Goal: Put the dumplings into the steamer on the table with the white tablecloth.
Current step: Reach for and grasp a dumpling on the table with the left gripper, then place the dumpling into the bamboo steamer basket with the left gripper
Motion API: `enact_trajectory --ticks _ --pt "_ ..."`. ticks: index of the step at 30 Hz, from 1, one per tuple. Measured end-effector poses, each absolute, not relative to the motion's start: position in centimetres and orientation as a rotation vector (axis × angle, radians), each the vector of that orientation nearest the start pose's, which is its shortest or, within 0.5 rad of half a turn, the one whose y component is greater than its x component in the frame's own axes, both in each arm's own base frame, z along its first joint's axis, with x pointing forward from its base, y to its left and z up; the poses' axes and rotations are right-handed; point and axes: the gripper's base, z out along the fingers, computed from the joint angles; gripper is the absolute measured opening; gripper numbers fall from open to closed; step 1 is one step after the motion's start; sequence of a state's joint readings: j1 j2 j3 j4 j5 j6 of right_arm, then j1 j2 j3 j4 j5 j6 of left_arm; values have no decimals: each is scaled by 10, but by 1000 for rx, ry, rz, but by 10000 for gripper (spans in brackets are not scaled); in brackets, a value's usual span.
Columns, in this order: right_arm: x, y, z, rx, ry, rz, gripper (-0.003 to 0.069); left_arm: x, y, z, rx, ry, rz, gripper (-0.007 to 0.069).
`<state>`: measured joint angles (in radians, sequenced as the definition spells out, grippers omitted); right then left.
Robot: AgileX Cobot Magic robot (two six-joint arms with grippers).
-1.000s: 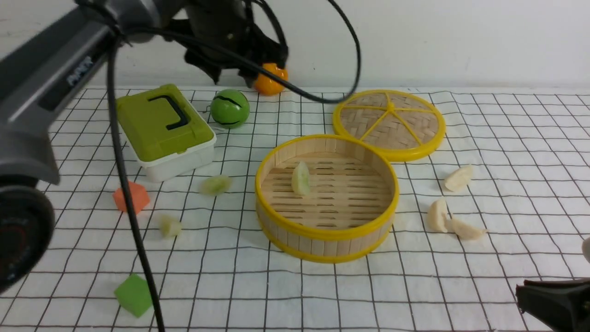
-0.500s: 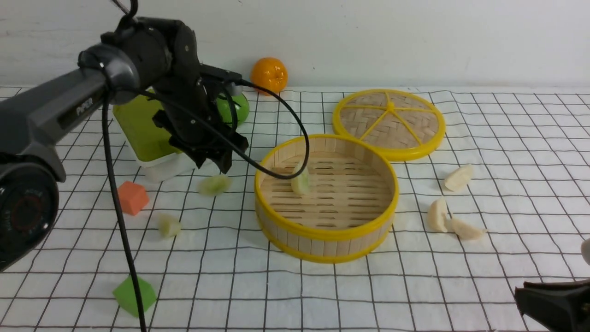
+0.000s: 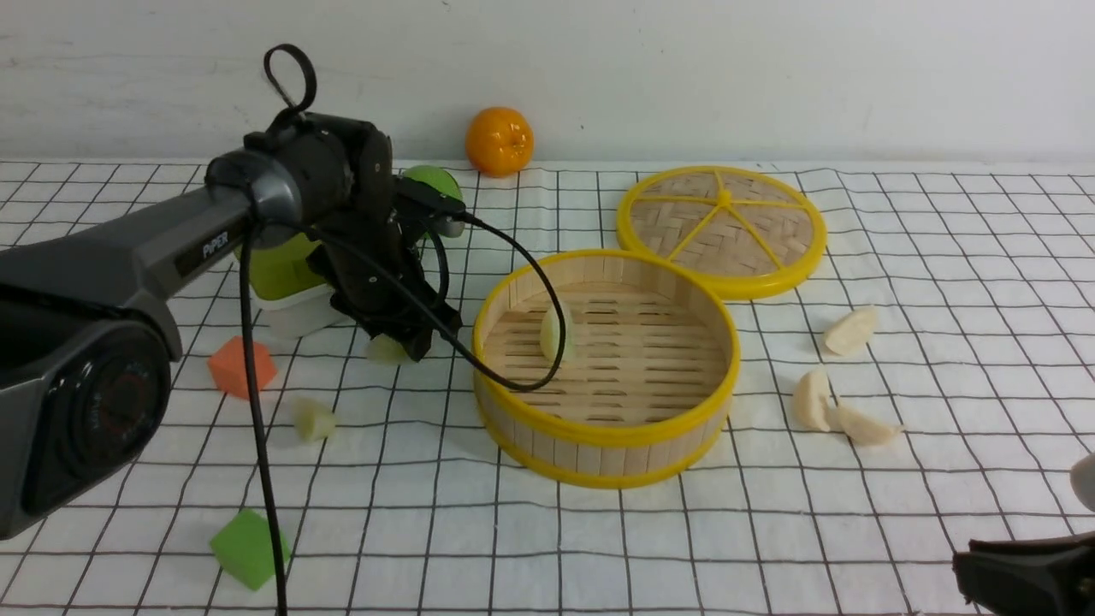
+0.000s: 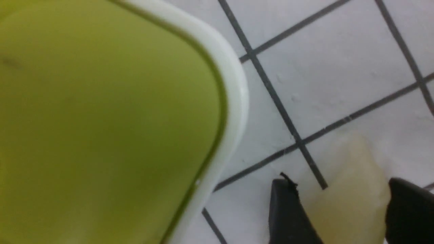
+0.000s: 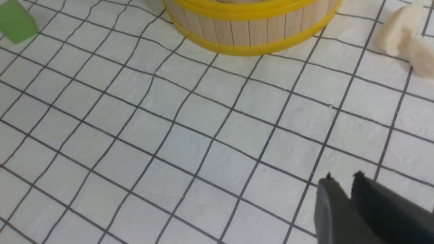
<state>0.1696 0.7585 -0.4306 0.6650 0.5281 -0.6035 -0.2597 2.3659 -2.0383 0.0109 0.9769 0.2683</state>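
The steamer stands mid-table on the white tablecloth with one pale green dumpling inside. My left gripper is down on the cloth left of the steamer. It is open, its jaws standing either side of a pale green dumpling that lies on the cloth. Another green dumpling lies nearer me. Three cream dumplings lie right of the steamer. My right gripper hovers low at the front right, slightly open and empty.
A green-lidded white box sits right behind the left gripper, with a green ball and an orange beyond. The woven lid lies behind the steamer. An orange cube and a green cube lie at left. The arm's cable droops over the steamer rim.
My left arm has come down from high at the back to the cloth, bringing its jaws around the green dumpling left of the steamer. The right gripper has barely moved.
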Motion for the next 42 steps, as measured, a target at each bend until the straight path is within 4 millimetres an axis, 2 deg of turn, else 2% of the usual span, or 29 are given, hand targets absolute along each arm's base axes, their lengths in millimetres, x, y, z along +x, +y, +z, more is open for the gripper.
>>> enact_trajectory --ticks 1,2,3,7,10,11,14,15,16,17,20,22,24,25,26,27,30,34,40,41,42 --pt "131 51 253 -375 2209 435 87 492 -130 170 732 2695 11 268" --pt "131 51 253 -375 2209 435 87 492 -130 170 733 2696 11 268" --pt "131 51 253 -378 2209 431 89 491 -130 170 722 2702 10 229" --pt "131 51 253 -381 2210 428 91 487 -128 177 624 2759 3 230" --pt "131 51 253 -381 2210 428 92 484 -127 190 559 2775 -5 230" --pt "131 51 253 -380 2209 427 92 483 -127 200 536 2765 -8 230" --pt "132 50 253 -376 2202 422 93 479 -128 253 405 2693 -76 230" --pt "132 50 253 -373 2199 419 93 477 -131 268 336 2673 -145 230" --pt "132 50 253 -371 2198 419 93 476 -132 271 310 2671 -178 230" --pt "133 50 254 -362 2193 417 94 471 -140 293 181 2642 -363 230" --pt "134 49 255 -348 2185 414 99 463 -164 308 49 2619 -718 230" --pt "134 49 255 -347 2185 414 101 460 -180 307 42 2605 -817 230" --pt "134 49 255 -347 2186 415 104 457 -215 295 60 2580 -865 230" --pt "134 49 254 -348 2187 416 104 457 -218 293 60 2582 -862 230" --pt "134 49 254 -348 2188 417 104 456 -229 289 66 2575 -846 230" --pt "133 50 254 -350 2191 419 106 453 -251 274 65 2573 -773 230" --pt "133 50 254 -351 2191 419 111 449 -273 259 42 2562 -633 230" --pt "133 50 254 -351 2191 419 111 449 -280 244 -18 2569 -515 230" --pt "133 50 254 -351 2191 419 113 452 -283 222 -60 2601 -481 230" --pt "133 50 254 -352 2192 420 115 455 -284 211 -80 2616 -466 230" --pt "133 50 254 -352 2193 421 115 455 -284 208 -82 2620 -462 230"
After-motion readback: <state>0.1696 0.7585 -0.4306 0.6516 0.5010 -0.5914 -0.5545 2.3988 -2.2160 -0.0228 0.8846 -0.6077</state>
